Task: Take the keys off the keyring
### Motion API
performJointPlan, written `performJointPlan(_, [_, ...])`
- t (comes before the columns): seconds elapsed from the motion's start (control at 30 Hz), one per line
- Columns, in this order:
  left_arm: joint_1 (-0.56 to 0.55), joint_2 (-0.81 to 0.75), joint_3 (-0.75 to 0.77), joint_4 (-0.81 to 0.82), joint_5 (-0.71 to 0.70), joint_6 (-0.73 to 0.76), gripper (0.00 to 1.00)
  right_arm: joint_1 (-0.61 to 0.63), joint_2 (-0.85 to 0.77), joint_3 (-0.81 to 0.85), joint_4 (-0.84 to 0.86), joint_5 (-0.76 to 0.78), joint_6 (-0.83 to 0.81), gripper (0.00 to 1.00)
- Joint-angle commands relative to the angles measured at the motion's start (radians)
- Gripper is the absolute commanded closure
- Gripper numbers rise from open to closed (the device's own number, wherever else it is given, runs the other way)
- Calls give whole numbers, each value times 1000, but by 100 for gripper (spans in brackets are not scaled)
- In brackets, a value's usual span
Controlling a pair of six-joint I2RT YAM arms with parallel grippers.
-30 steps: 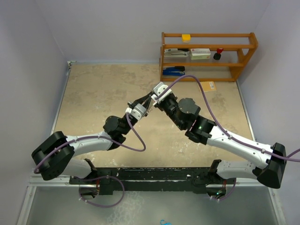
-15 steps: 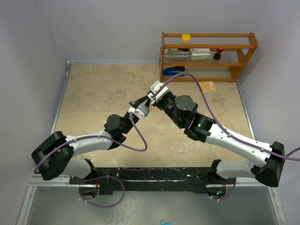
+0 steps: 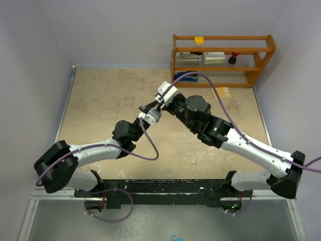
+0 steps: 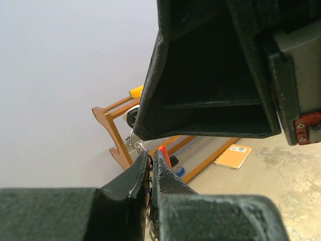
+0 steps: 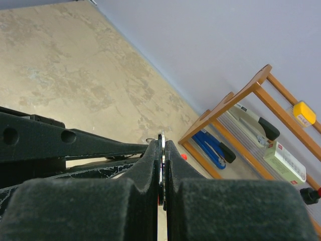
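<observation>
Tan mottled tabletop (image 3: 100, 100), wooden rack (image 3: 235, 37) at rear | my left gripper (image 4: 152, 159) clamped on keyring (image 4: 162, 150), aloft over mid-table | my right gripper (image 5: 161, 150) pinched on a thin silver edge, I judge one of the keys (image 5: 161, 136) | step: separating | next: steady opposed pull, grips firm

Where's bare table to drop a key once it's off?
Free: far-left tan tabletop between left wall and left arm; near strip between it and right arm. Crowded: centre, where left hand and right hand meet; by wooden shelf and orange card.
</observation>
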Motion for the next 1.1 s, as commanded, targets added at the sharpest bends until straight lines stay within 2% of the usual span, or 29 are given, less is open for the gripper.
performJointPlan(0.0, [7,26,12,-128,-42,6,100,5,-39,98,95,-34,-17,100])
performJointPlan(0.73, [7,52,42,-172,-17,-14,100,10,-97,120,107,-103,-76,100])
performJointPlan(1.07, [7,22,29,-180,49,-30,100,10,-94,97,215,-75,-164,100])
